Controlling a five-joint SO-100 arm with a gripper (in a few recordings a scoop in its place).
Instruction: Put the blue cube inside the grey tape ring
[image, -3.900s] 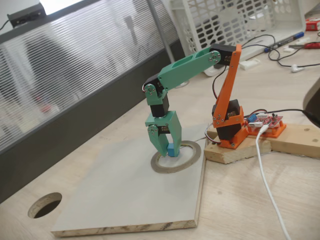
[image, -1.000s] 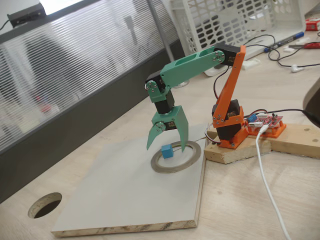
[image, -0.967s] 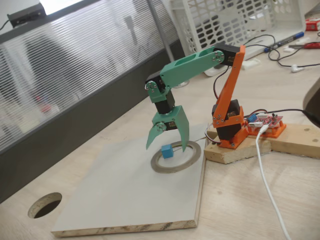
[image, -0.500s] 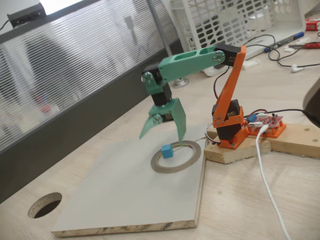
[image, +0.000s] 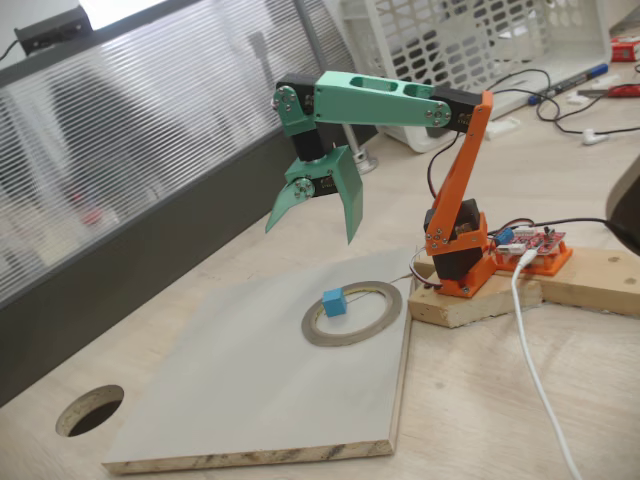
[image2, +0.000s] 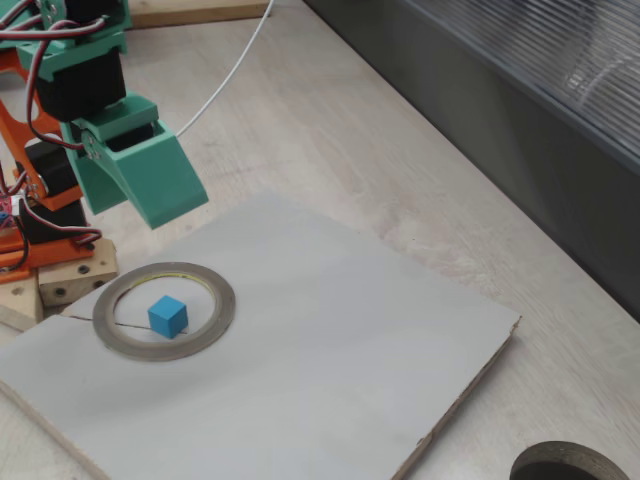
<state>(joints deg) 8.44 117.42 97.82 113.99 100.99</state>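
Centrally, the cube rests on the grey board inside the ring, which lies flat on the board; in both fixed views the cube sits within the ring's opening, toward its 9 o'clock side in one and toward 6 o'clock in the other, near the inner rim though contact with it cannot be judged. The gripper hangs in the air above the board, at about 11 o'clock from the cube in that view, well clear of cube and ring. Its green fingers are spread apart, tips pointing down, with nothing between them. In the other fixed view the gripper appears at about 12 o'clock from the ring, with one broad green finger facing the camera. The green upper link runs roughly level to the orange lower link, which rises from the base on a wooden block at 3 o'clock of the board. A white cable crosses the surface beside the block. A round hole is cut in the surface beyond the board's far corner from the base. A white basket stands at 12 o'clock behind the arm.
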